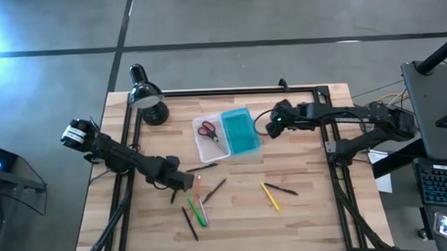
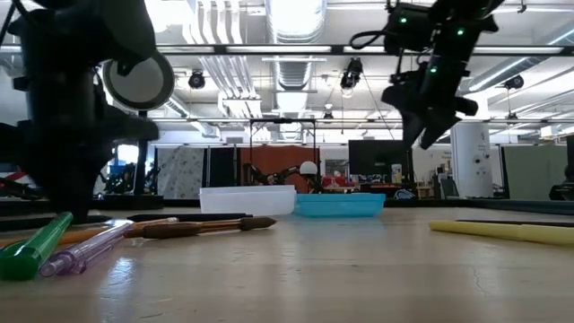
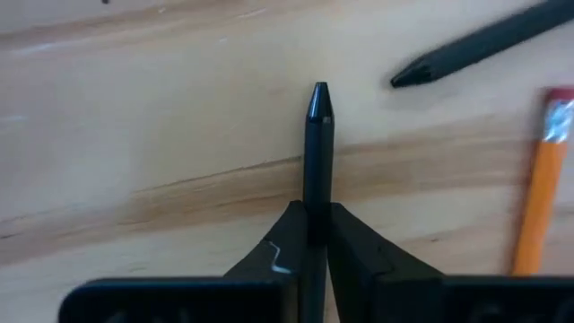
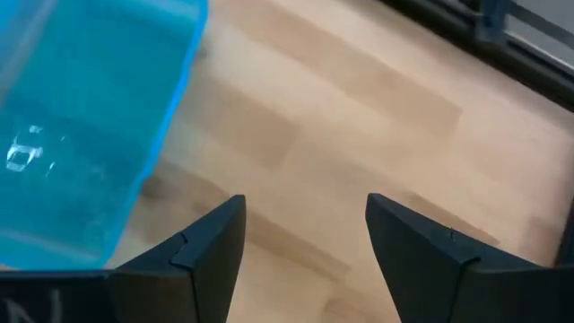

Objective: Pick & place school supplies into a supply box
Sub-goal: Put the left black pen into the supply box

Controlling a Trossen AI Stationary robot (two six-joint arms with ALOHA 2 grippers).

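My left gripper (image 1: 182, 183) is low over the table's left-middle, shut on a dark pencil (image 3: 317, 161). Around it lie an orange pencil (image 3: 541, 193), a green marker (image 1: 196, 211), a pinkish stick (image 2: 85, 251) and more dark pencils (image 1: 214, 189). A yellow pencil (image 1: 271, 196) and a dark pen (image 1: 282, 189) lie further right. The supply box (image 1: 207, 147) sits at mid-table, its turquoise lid (image 1: 239, 132) folded open, with red-handled scissors (image 1: 208, 130) in the whitish tray. My right gripper (image 4: 305, 242) hangs open and empty above the table, just right of the lid. My left gripper pinches the dark pencil's shaft (image 3: 316, 202) between its two fingers, which come down from above and lie across it. The pointed end (image 3: 319, 94) sticks out beyond the fingertips. The pencil lies about level, close to the wood; whether it touches the table I cannot tell.
A black desk lamp (image 1: 149, 100) stands at the far left corner of the table. Black frame rails (image 1: 230, 91) run along the far edge and both sides. Bare wood shows along the near edge and right of the yellow pencil.
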